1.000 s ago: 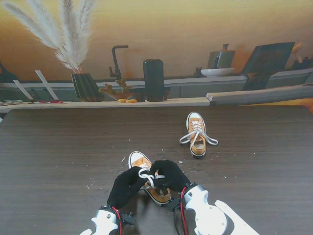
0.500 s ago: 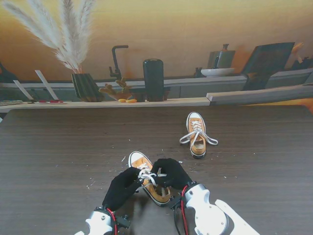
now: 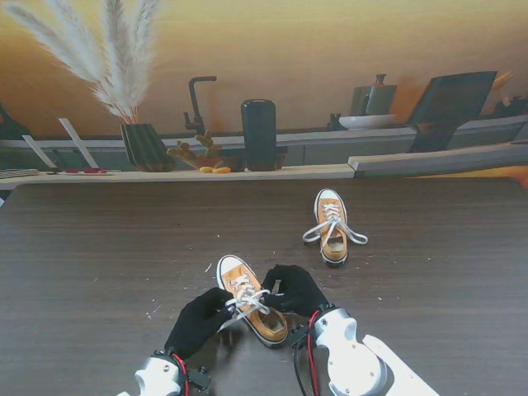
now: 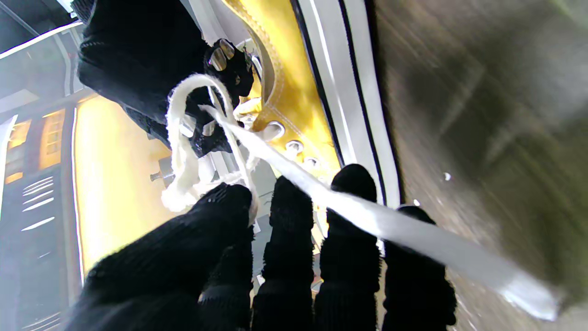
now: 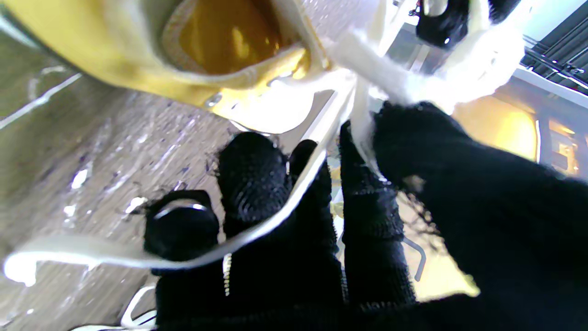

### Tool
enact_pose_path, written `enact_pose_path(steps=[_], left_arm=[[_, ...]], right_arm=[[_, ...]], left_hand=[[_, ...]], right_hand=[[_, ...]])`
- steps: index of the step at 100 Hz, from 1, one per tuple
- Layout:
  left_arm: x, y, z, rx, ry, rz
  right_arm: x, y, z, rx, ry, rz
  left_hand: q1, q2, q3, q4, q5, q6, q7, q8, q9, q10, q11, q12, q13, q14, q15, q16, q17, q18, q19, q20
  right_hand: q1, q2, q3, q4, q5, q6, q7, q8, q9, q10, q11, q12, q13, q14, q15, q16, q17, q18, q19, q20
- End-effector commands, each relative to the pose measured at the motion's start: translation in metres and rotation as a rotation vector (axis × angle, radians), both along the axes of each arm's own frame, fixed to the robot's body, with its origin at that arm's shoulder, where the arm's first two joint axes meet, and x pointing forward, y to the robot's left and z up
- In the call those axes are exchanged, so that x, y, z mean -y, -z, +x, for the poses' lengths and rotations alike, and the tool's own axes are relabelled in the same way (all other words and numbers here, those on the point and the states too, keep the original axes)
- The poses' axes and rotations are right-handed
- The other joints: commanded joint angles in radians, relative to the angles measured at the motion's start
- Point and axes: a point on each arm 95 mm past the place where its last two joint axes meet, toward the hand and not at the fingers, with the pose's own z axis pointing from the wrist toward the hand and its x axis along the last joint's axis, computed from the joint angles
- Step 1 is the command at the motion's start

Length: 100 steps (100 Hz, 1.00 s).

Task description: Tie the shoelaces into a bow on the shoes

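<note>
Pulled back toward seven o'clock, the left hand (image 3: 200, 320) pinches the white shoelace (image 3: 246, 299) beside the near yellow sneaker (image 3: 252, 303); the right hand (image 3: 295, 289) at three o'clock pinches its loop.

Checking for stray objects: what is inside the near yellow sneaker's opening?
The yellow canvas sneaker shows only bare orange lining inside; its toe end is hidden. The white shoelace crosses on top, pinched by both black-gloved hands.
</note>
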Motion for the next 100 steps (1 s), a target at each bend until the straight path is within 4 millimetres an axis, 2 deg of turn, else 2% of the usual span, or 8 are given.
enact_pose_path(steps=[1, 14, 16, 21, 48, 100], left_arm=[[-0.002, 0.003, -0.004, -0.027, 0.012, 0.016], [-0.005, 0.004, -0.007, -0.046, -0.002, 0.021], [-0.005, 0.004, -0.007, -0.049, -0.005, 0.020], [-0.007, 0.004, -0.008, -0.055, -0.006, 0.023], [-0.011, 0.005, -0.011, -0.080, -0.010, 0.039], [-0.023, 0.003, -0.014, -0.109, -0.016, 0.078]], right_arm=[[0.004, 0.005, 0.002, -0.018, 0.013, -0.021], [0.006, 0.008, 0.003, -0.029, 0.031, -0.029], [0.006, 0.008, 0.003, -0.029, 0.034, -0.031], [0.007, 0.008, 0.004, -0.030, 0.039, -0.033], [0.014, 0.011, 0.004, -0.028, 0.089, -0.058], [0.033, 0.014, 0.004, -0.057, 0.191, -0.070]], left_hand=[[0.019, 0.036, -0.035, -0.007, -0.003, -0.025, 0.067, 0.040, -0.020, 0.000, -0.013, -0.005, -0.014, -0.005, -0.002, 0.033, -0.005, 0.031, 0.003, 0.019], [0.020, 0.036, -0.030, 0.001, -0.006, -0.016, 0.084, 0.055, -0.024, 0.004, -0.010, 0.001, -0.017, -0.005, -0.002, 0.034, -0.005, 0.030, 0.003, 0.019], [0.021, 0.034, -0.027, 0.002, -0.005, -0.009, 0.089, 0.059, -0.028, 0.030, -0.011, 0.000, -0.016, -0.002, -0.002, 0.034, -0.006, 0.033, 0.003, 0.019], [0.019, 0.039, -0.028, 0.002, -0.010, -0.010, 0.091, 0.062, -0.034, 0.035, -0.012, -0.002, -0.018, -0.003, -0.003, 0.034, -0.006, 0.034, 0.002, 0.019], [0.027, 0.042, -0.035, 0.000, -0.016, -0.007, 0.089, 0.062, -0.038, 0.035, -0.012, -0.006, -0.019, -0.004, -0.005, 0.035, -0.006, 0.031, 0.002, 0.019], [0.035, 0.045, -0.038, 0.002, -0.021, 0.011, 0.106, 0.077, -0.042, 0.038, -0.011, -0.007, -0.020, -0.008, -0.005, 0.036, -0.002, 0.028, 0.005, 0.019]], right_hand=[[0.040, -0.020, 0.064, 0.021, 0.028, -0.085, 0.033, -0.031, 0.019, 0.004, -0.009, -0.015, -0.006, 0.012, -0.011, -0.008, -0.010, 0.014, 0.000, -0.006], [0.039, -0.017, 0.066, 0.021, 0.024, -0.079, 0.036, -0.038, 0.022, 0.006, -0.011, -0.020, -0.004, 0.018, -0.014, -0.008, -0.011, 0.018, 0.000, -0.006], [0.040, -0.017, 0.066, 0.022, 0.023, -0.080, 0.036, -0.039, 0.023, 0.006, -0.011, -0.020, -0.004, 0.018, -0.014, -0.008, -0.011, 0.018, 0.000, -0.006], [0.039, -0.014, 0.068, 0.023, 0.022, -0.081, 0.037, -0.040, 0.023, 0.006, -0.011, -0.021, -0.003, 0.019, -0.014, -0.008, -0.010, 0.018, 0.000, -0.006], [0.036, 0.013, 0.078, 0.035, -0.004, -0.079, 0.056, -0.035, 0.025, 0.010, -0.013, -0.028, 0.001, 0.026, -0.015, -0.006, -0.010, 0.025, 0.002, -0.007], [0.045, 0.010, 0.097, 0.035, -0.027, -0.053, 0.099, -0.054, 0.025, 0.023, -0.010, -0.039, 0.005, 0.038, -0.012, -0.004, -0.009, 0.037, 0.009, -0.006]])
